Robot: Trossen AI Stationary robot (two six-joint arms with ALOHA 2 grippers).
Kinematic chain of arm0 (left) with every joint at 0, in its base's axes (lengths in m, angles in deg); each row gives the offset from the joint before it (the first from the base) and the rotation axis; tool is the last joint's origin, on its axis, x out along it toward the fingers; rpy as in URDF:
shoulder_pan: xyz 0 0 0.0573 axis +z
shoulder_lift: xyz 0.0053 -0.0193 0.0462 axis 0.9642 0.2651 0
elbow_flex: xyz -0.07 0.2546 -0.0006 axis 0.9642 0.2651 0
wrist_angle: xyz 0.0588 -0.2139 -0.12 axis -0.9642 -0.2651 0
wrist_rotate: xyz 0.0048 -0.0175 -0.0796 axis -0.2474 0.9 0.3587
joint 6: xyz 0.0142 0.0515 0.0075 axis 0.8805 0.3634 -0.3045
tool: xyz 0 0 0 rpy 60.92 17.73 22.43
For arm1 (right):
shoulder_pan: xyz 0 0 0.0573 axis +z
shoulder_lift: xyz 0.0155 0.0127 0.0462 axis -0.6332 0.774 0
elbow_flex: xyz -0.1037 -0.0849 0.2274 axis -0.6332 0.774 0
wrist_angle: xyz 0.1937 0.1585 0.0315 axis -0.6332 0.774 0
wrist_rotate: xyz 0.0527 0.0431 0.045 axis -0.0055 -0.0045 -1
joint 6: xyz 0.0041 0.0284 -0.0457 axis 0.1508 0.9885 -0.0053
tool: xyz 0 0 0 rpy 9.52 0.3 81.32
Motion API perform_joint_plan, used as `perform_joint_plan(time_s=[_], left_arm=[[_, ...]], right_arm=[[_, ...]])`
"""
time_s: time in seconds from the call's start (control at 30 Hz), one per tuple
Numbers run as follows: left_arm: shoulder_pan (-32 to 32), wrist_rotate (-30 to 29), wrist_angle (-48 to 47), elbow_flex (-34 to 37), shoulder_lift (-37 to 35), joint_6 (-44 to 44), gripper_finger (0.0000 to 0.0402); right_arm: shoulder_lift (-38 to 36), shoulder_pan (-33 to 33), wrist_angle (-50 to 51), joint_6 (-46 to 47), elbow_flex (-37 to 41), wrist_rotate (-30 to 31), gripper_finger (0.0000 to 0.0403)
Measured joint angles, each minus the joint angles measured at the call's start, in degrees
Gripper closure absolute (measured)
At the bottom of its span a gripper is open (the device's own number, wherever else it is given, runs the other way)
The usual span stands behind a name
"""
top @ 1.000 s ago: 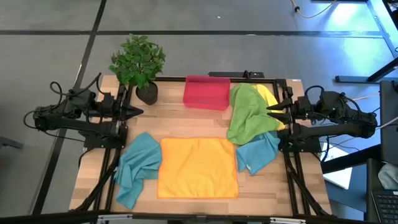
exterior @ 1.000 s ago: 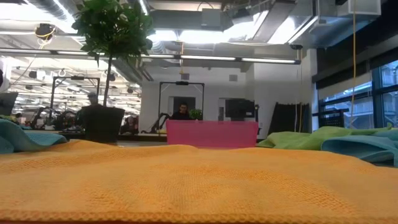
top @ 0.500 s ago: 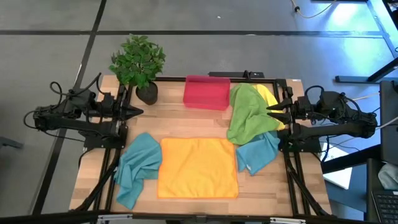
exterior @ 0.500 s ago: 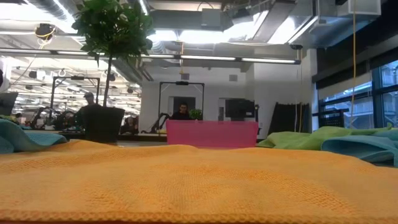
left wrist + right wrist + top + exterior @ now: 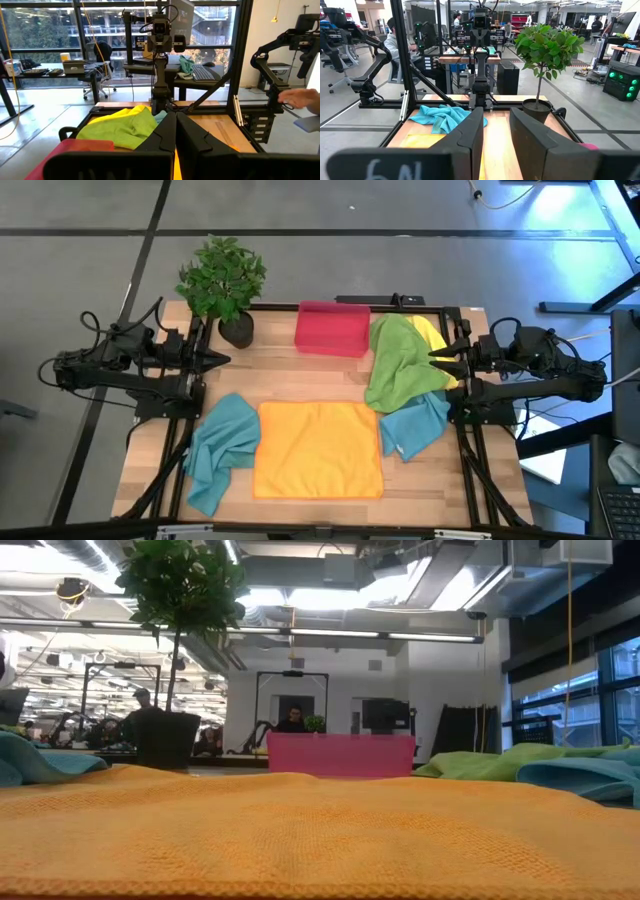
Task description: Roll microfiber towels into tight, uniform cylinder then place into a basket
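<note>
Towels lie unrolled around the red-pink basket, both arms parked at the table's sides

The orange towel (image 5: 318, 449) lies spread flat and square on the wooden table (image 5: 290, 375), straight in front of the red-pink basket (image 5: 332, 329) and well apart from it. The basket stands at the table's far edge. Just beside the basket, on the right arm's side, the green towel (image 5: 395, 362) sits crumpled, with the yellow towel (image 5: 432, 335) partly under it. One teal-blue towel (image 5: 412, 426) lies bunched nearer the front than the green one and touching it. The other teal-blue towel (image 5: 220, 448) is rumpled against the orange towel's edge on the left arm's side. On the basket's other side stands a potted plant (image 5: 224, 280) in a black pot.

The left gripper (image 5: 222, 360) hangs over the table's edge near the plant, fingers pressed together. The right gripper (image 5: 434, 358) rests by the green and yellow towels, fingers slightly spread and holding nothing
</note>
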Motion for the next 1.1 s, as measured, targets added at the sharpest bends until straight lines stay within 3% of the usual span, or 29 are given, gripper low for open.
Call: perform_joint_plan(time_s=[0.33,0.5,1.1], left_arm=[[0.0,0.0,0.0,0.0,0.0,0.0,0.0401],[0.0,0.0,0.0,0.0,0.0,0.0,0.0401],[0.0,0.0,0.0,0.0,0.0,0.0,0.0401]], right_arm=[[0.0,0.0,-0.1,0.0,0.0,0.0,0.0305],[-0.1,0.0,-6.2,1.5,0.0,0.0,0.0305],[0.3,0.0,-13.0,6.3,0.0,-0.5,0.0305]])
